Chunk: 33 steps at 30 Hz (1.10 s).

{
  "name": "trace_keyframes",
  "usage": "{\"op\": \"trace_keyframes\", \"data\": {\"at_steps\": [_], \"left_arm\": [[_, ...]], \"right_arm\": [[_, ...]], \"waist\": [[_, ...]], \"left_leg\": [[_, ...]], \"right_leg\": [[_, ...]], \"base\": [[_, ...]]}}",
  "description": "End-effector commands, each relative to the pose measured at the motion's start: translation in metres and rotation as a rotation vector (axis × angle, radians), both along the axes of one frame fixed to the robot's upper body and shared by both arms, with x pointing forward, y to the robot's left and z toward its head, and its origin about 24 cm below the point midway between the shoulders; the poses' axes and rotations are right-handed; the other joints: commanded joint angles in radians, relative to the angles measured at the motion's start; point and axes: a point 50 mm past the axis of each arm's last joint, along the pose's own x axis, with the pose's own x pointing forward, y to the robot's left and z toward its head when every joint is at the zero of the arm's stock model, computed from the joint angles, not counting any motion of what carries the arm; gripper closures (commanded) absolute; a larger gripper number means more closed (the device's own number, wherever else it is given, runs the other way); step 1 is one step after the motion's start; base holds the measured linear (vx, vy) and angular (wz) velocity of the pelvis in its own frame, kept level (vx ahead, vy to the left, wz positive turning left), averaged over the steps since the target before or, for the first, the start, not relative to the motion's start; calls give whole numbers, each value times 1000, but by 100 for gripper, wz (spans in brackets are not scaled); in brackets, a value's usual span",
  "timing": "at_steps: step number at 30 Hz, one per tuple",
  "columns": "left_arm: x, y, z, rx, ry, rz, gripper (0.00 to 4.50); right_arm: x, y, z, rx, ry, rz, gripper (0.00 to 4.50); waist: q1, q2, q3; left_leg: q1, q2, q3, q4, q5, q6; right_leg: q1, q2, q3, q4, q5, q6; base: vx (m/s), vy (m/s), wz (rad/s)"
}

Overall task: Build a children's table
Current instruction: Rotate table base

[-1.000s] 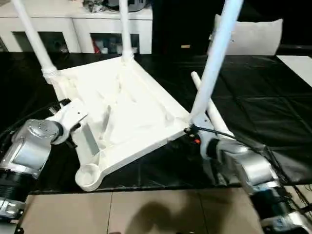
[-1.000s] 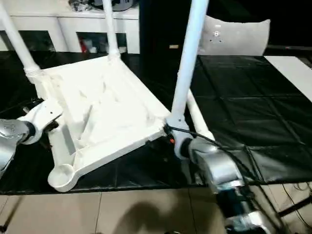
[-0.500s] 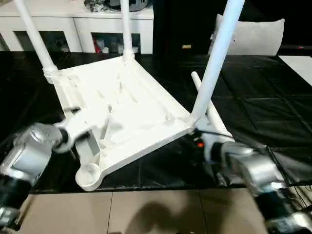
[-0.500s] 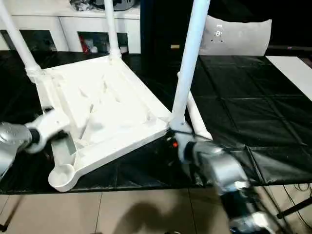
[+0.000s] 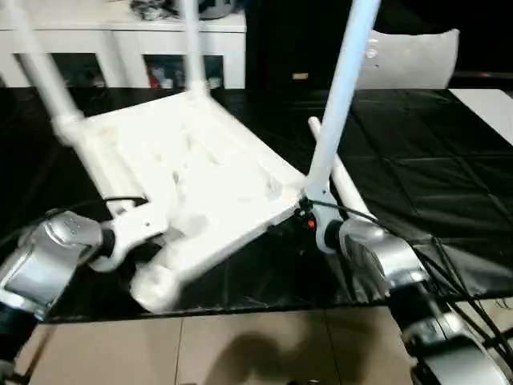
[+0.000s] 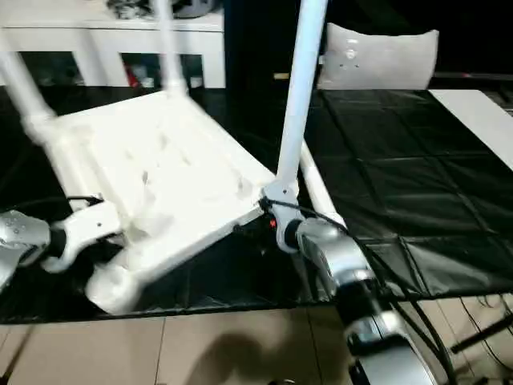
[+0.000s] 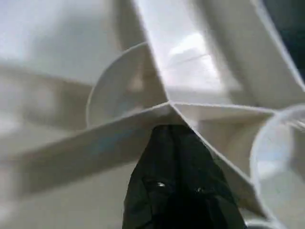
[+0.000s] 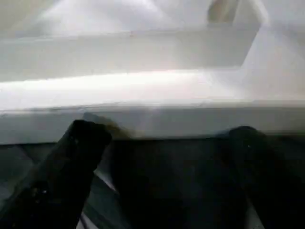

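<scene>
The left gripper [image 7: 176,143] is pinched fully closed with nothing between its fingers, its tip pressed against a rib on the ribbed underside of the tabletop [image 5: 192,172], just beside the empty socket [image 5: 154,287] at the near corner; it seems to serve as a prop that steadies or nudges the slab, not as a grasp. The tabletop lies upside down on the black-covered work table [image 5: 417,160], tilted, its near corner reaching to the table's front edge. Three legs already stand in their sockets, pointing up: the far-left leg [image 5: 44,76], the back leg [image 5: 192,48] and the near-right leg [image 5: 341,88], so the fourth corner is what remains. Behind the near-right leg the loose leg [image 5: 341,180] lies flat on the black cover, close at hand for that last socket. At the right, the right gripper [image 8: 162,138] stands wide open, its two fingers spread just below the tabletop's side edge and gripping nothing, probably placed to hold or brace that corner.
</scene>
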Motion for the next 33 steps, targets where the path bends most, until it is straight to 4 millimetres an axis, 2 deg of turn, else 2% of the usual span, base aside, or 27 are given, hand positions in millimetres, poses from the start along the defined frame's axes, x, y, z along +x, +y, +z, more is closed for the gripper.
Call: {"op": "trace_keyframes", "data": {"at_steps": [1, 5, 8, 13, 16, 19, 20, 23, 26, 28, 29, 30, 31, 33], "left_arm": [[-4, -27, 3, -92, 23, -131, 445], [3, -52, 3, -152, -30, -172, 445], [10, -60, 1, -148, -85, -171, 445], [32, -78, -7, -165, -237, -87, 445], [40, -92, -6, -229, -280, -34, 445], [48, -113, -9, -272, -345, 26, 445], [49, -115, -9, -276, -352, 37, 445], [54, -120, -11, -283, -392, 84, 445], [57, -121, -8, -307, -432, 94, 445], [58, -119, 1, -374, -452, 103, 445], [58, -118, 2, -388, -447, 114, 445], [58, -117, 2, -395, -444, 120, 416], [55, -113, 5, -395, -441, 92, 408], [51, -106, 6, -381, -421, 76, 402]], "right_arm": [[8, 15, 15, 43, -73, 30, 0], [11, 17, 17, 42, -86, 34, 0], [12, 16, 17, 38, -90, 35, 0], [15, 7, 15, -4, -98, -8, 0], [16, 0, 13, -7, -70, -51, 0], [18, -6, 15, 14, -64, -82, 0], [18, -7, 16, 26, -72, -87, 0], [23, -13, 24, -26, -175, -127, 0], [27, -21, 34, -20, -221, -159, 0], [33, -37, 48, -28, -281, -263, 0], [34, -41, 51, -47, -302, -281, 0], [34, -43, 52, -57, -312, -289, 0], [36, -51, 58, -79, -324, -331, 0], [39, -63, 68, -50, -313, -415, 0]], "waist": [[3, 17, -60], [-3, 15, -58], [-9, 14, -59], [-7, 10, -62], [-1, 9, -65], [5, 5, -68], [6, 9, -68], [14, 3, -68], [16, 3, -68], [17, 3, -70], [20, 4, -73], [21, 3, -72], [23, 6, -72], [22, 4, -71]], "left_leg": [[-13, 17, 0, -73, -180, -4], [-12, 17, 1, -72, -187, 3], [-14, 15, 2, -70, -182, 9], [-13, 13, 5, -65, -178, 19], [-12, 15, 4, -64, -155, 23], [-16, 15, 8, -61, -129, 37], [-15, 15, 8, -60, -127, 40], [-15, 15, 10, -60, -127, 43], [-16, 14, 10, -60, -131, 46], [-18, 14, 9, -60, -116, 50], [-17, 16, 9, -58, -93, 49], [-19, 18, 9, -59, -79, 50], [-17, 19, 8, -59, -75, 51], [-16, 19, 10, -59, -77, 52]], "right_leg": [[67, -62, 68, -49, -267, -177], [68, -61, 66, -57, -320, -156], [67, -58, 66, -59, -327, -147], [67, -57, 62, -68, -358, -121], [66, -59, 62, -64, -343, -121], [69, -57, 63, -61, -294, -135], [68, -57, 62, -61, -289, -135], [67, -59, 60, -65, -314, -122], [67, -59, 58, -69, -345, -104], [68, -59, 58, -68, -336, -97], [66, -59, 60, -62, -300, -107], [65, -58, 60, -56, -270, -121], [65, -59, 61, -52, -253, -130], [66, -57, 63, -49, -238, -140]], "base": [[0, 0, 0], [0, 0, 0], [0, 0, 0], [0, 0, 0], [0, 0, 0], [0, 0, 0], [0, 0, 0], [0, 0, 0], [0, 0, 0], [0, 0, 0], [0, 0, 0], [0, 0, 0], [0, 0, 0], [0, 0, 0]]}}
